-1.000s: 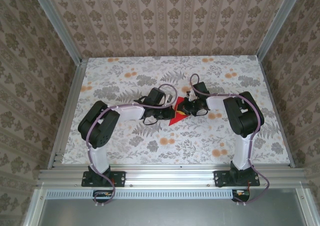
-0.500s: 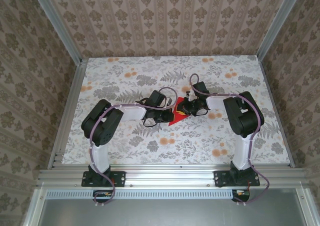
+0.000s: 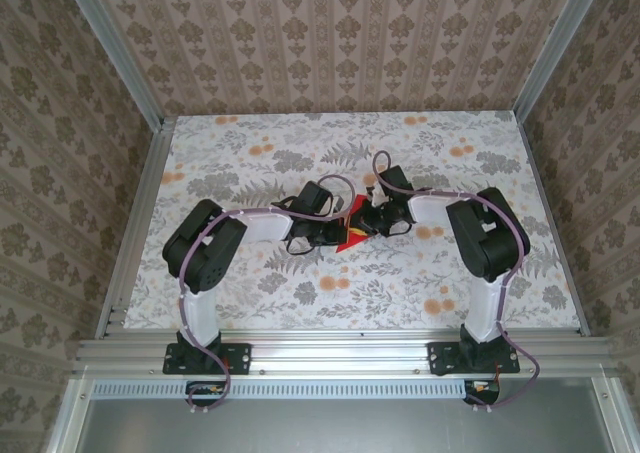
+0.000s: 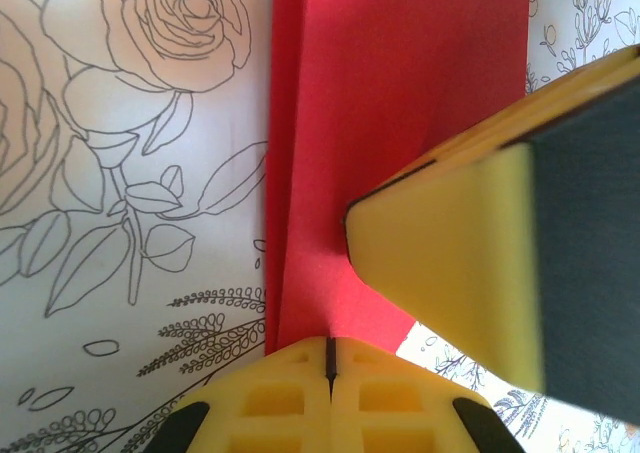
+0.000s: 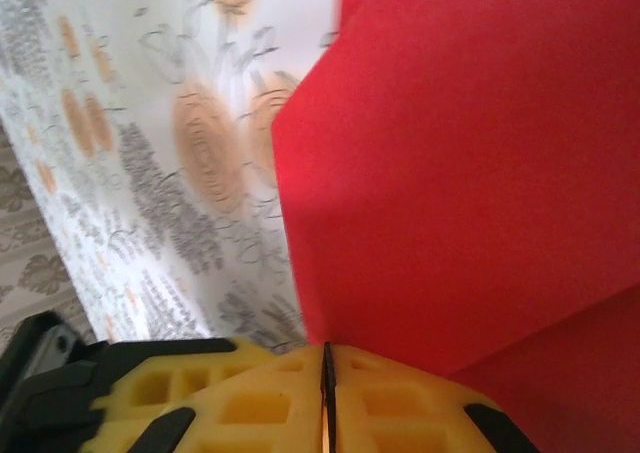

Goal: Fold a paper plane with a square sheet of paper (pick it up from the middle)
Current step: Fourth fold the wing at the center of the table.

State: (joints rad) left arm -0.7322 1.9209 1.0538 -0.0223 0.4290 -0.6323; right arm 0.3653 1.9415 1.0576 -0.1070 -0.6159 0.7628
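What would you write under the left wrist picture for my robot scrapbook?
The left gripper pinches the edge of the folded red paper above the flowery table.

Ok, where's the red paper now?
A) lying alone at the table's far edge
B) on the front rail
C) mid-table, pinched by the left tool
C: the red paper is mid-table and runs into the closed fingers of the left tool.

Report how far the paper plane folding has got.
Done: the thin bright red paper sheet already carries layered folds. In hand: left tool pinches it shut, right tool presses on top of it. Remaining: a finished narrow dart shape isn't evident yet, so more folding likely.
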